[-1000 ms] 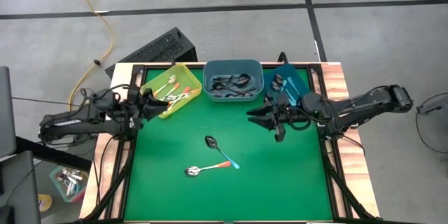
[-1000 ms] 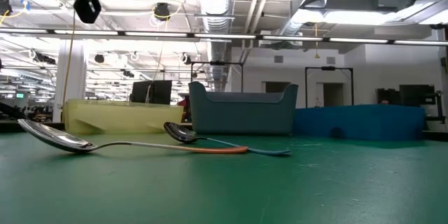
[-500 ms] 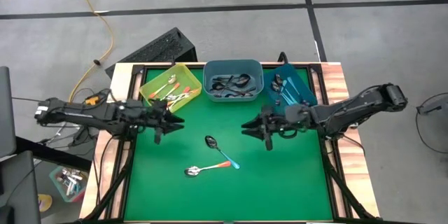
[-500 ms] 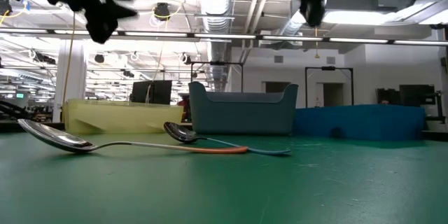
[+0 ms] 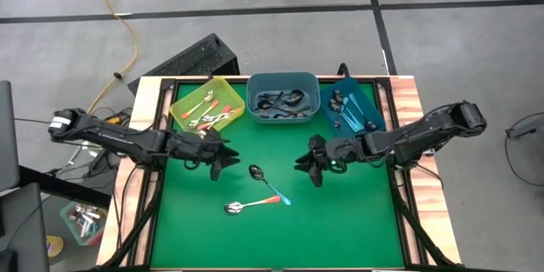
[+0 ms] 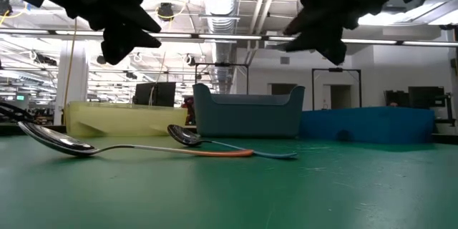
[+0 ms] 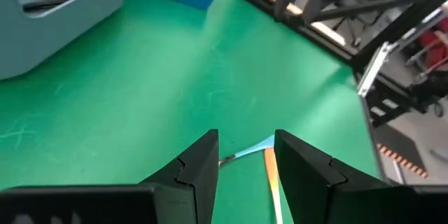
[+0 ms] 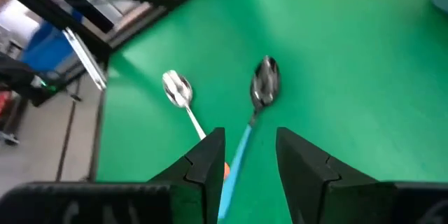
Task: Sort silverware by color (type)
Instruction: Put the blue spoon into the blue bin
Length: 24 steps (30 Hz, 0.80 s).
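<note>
Green felt carries just two loose spoons, the teal-handled spoon and the orange-handled spoon crossing near centre, so I've got both arms converging. My left gripper hovers at its ten o'clock, my right gripper at two o'clock. Both are empty, fingers narrowly parted to straddle a thin handle; sorted spoons fill the bins at twelve.

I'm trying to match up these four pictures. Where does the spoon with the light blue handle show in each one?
High view: blue-handled spoon lies mid-mat, its handle tip crossing the orange-handled spoon.
Low view: centre, bowl in front of the grey bin, handle running right.
Left wrist view: the blue handle and a bit of dark neck show between the fingers.
Right wrist view: centre, dark bowl beyond the fingers.
Shared landmark: the orange-handled spoon it crosses.
</note>
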Each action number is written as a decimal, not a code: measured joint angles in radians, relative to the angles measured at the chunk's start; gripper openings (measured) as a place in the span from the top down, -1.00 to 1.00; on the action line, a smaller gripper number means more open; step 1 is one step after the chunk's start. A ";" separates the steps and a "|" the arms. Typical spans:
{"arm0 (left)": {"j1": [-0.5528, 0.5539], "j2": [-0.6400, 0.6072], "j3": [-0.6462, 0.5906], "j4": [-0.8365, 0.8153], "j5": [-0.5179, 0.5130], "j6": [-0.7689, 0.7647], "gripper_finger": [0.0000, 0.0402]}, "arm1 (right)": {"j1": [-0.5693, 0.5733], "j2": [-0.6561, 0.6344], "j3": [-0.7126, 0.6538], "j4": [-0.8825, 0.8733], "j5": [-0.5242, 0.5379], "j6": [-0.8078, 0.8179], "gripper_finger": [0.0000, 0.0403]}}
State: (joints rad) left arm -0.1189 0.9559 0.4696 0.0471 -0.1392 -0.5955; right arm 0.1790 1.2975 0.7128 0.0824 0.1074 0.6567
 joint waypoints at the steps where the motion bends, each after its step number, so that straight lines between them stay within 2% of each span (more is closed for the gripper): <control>1: -0.002 0.016 0.008 -0.004 -0.007 0.001 0.38 | 0.000 0.000 0.000 -0.019 0.000 0.000 0.30; 6: -0.013 0.112 0.048 -0.005 -0.087 -0.047 0.38 | 0.009 -0.001 0.000 -0.074 0.000 0.001 0.30; 11: -0.016 0.218 0.086 -0.002 -0.086 -0.041 0.38 | 0.019 0.000 0.000 -0.135 0.008 0.017 0.30; 15: -0.026 0.304 0.095 -0.003 -0.085 -0.057 0.38 | 0.038 0.000 0.000 -0.157 0.041 0.029 0.30; 24: -0.032 0.431 0.095 0.042 -0.082 -0.198 0.38 | 0.085 0.000 0.000 -0.193 0.172 0.088 0.30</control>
State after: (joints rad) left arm -0.1509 1.3867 0.5648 0.0895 -0.2216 -0.7934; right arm 0.2635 1.2972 0.7124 -0.1104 0.2796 0.7444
